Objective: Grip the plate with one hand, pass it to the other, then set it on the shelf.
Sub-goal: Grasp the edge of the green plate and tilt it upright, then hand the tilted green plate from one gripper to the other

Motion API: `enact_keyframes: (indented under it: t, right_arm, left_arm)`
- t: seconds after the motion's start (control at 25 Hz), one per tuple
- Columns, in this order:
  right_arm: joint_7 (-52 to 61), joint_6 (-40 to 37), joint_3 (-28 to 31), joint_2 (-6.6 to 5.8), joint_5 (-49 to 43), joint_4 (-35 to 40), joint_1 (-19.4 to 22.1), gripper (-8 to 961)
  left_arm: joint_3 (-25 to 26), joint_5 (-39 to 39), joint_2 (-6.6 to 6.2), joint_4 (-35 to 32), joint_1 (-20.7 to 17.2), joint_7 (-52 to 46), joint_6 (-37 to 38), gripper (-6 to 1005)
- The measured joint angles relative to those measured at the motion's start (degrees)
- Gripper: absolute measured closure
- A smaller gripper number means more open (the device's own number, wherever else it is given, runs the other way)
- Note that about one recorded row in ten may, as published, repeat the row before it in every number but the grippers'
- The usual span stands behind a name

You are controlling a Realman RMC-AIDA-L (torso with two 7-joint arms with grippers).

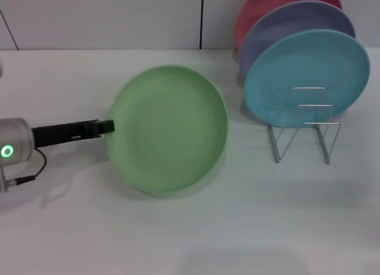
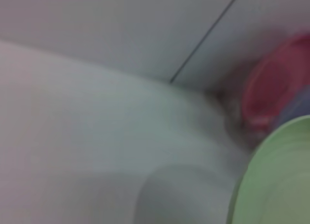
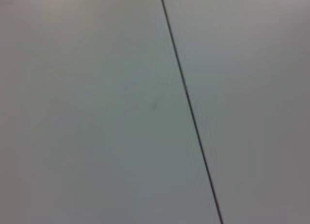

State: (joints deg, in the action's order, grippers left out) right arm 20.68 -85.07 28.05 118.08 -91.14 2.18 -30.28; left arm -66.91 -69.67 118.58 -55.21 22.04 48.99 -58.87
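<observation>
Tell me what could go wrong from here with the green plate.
The left pincer grips the green plate only at its rim, so the plate could tip or slip before the handover. The wire rack already holds blue, lavender and red plates, so the remaining front slots look tight.

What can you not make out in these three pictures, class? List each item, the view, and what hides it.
- Right end effector: in no view; the right wrist view shows only a bare surface.
- Left end effector grip on the green plate: head view, fingertips meet the rim, clamping unclear.
- Lavender plate and pink plate: head view, overlapped by the blue plate.
</observation>
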Motion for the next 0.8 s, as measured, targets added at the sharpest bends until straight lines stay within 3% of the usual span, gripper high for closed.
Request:
enact_keyframes:
  t: [0.16, 0.24, 0.56, 0.8]
  right_arm:
    - [0.22, 0.05, -0.61, 0.09, 0.00, -0.19, -0.09, 235]
    - [0.28, 0.04, -1.06, 0.12, 0.00, -0.35, -0.15, 234]
    - [0.20, 0.20, -6.76, 0.66, -0.01, -1.88, -0.59, 235]
    - [0.15, -0.66, -9.51, 0.87, 0.00, -3.33, 0.65, 233]
  left_arm:
    - [-0.05, -16.83, 0.08, 6.47, -3.19, 16.87, 2.17, 968]
    - [-0.03, -20.15, 0.08, 8.36, -3.29, 20.59, 2.29, 968]
    - [-0.76, -44.76, 0.51, 24.34, -2.30, 50.98, 2.49, 968]
    - [-1.60, -61.66, 0.52, 35.63, -0.70, 70.60, -3.84, 967]
